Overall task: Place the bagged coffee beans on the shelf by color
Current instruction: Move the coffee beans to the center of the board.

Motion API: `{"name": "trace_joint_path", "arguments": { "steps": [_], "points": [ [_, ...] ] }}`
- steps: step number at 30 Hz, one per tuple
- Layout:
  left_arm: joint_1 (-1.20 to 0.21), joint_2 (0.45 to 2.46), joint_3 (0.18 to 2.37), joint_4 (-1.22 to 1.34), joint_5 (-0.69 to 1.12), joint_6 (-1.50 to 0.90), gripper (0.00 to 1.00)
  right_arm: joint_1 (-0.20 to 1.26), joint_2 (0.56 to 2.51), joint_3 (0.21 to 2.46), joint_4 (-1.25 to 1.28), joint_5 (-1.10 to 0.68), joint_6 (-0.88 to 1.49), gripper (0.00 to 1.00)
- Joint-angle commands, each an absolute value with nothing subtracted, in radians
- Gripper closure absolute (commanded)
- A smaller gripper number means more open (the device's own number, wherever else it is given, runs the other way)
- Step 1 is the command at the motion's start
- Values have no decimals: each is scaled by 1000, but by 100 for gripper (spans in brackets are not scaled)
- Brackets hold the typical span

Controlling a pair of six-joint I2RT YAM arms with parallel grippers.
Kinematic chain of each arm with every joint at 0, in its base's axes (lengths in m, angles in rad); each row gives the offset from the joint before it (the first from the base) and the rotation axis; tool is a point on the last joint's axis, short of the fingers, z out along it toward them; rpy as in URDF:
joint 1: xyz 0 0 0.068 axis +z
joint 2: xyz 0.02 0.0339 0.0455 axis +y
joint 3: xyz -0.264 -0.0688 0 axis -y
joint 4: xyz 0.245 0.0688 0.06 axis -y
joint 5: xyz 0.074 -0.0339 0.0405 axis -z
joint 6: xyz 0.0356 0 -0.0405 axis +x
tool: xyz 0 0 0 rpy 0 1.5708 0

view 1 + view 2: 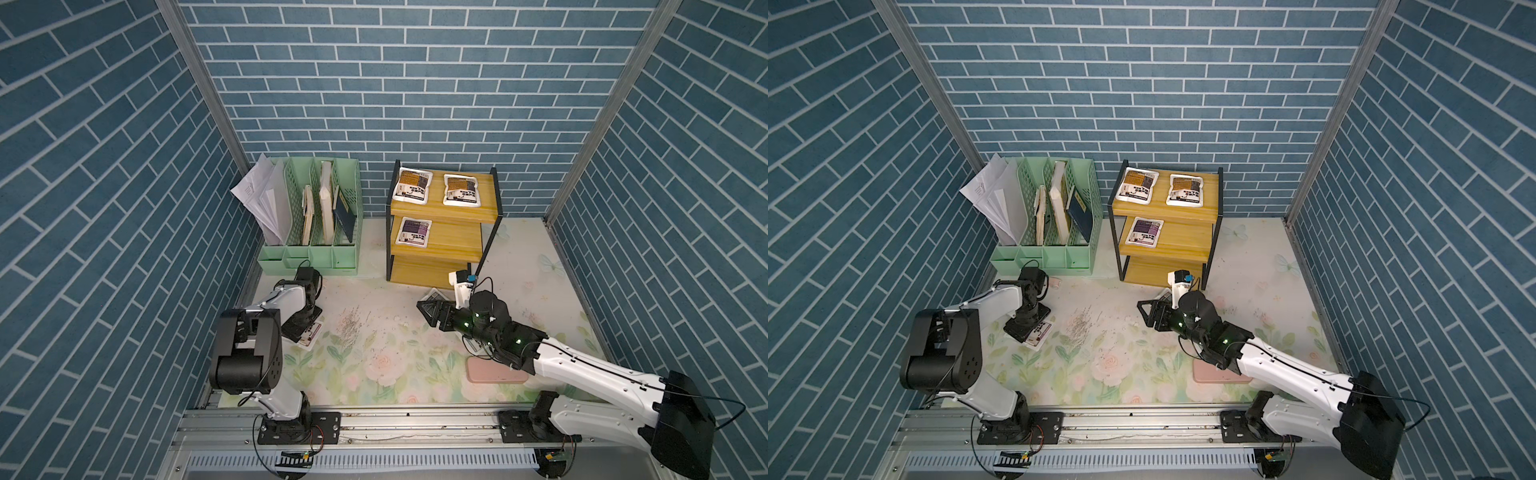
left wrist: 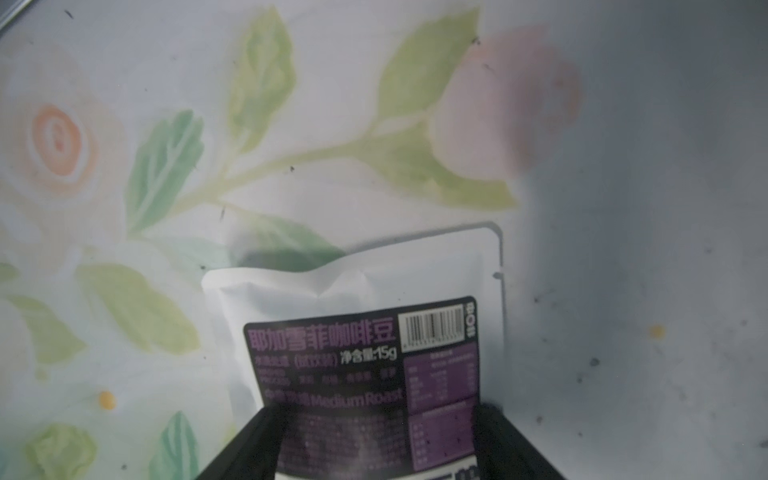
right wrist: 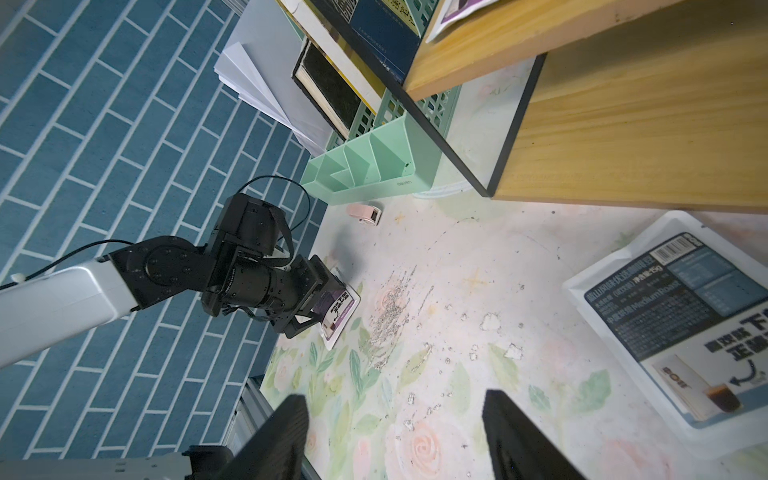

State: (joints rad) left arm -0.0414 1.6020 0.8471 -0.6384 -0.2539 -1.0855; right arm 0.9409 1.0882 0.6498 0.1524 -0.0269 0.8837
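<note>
The shelf [image 1: 453,245] stands at the back. Two orange-brown bagged coffee beans [image 1: 412,185] [image 1: 460,190] lie on its top board and a purple one [image 1: 413,232] on the middle board. Another purple pouch [image 2: 353,291] lies flat on the mat at the left. My left gripper [image 2: 382,415] is down over it, open, with a finger at each side of the label. My right gripper [image 3: 395,401] hangs open and empty in front of the shelf's bottom board. A grey-blue pouch [image 3: 673,324] lies on the mat just beside it, mostly hidden under the arm in both top views.
A mint-green file organizer [image 1: 316,216] with papers and books stands left of the shelf. A pink flat case [image 1: 494,372] lies under my right forearm. A small pink object [image 3: 365,212] sits by the organizer's front. Blue brick walls close in three sides.
</note>
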Motion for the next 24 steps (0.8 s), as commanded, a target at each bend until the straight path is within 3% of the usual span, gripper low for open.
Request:
{"name": "trace_joint_path", "arguments": {
  "steps": [1,10,16,21,24],
  "points": [
    [-130,1630,793,-643,-176,-1129,25,942,1086,635,153,4,885,29],
    [-517,1655,837,-631,-112,-1284,26,879,1061,576,68,46,991,28],
    [-761,1707,982,-637,-98,-1232,28,765,1024,477,95,-120,1018,28],
    [-806,1546,1061,-655,-106,-1049,20,762,1077,531,19,-195,928,28],
    [-743,1360,1018,-664,-95,-944,16,764,1141,556,32,-253,903,30]
  ]
}}
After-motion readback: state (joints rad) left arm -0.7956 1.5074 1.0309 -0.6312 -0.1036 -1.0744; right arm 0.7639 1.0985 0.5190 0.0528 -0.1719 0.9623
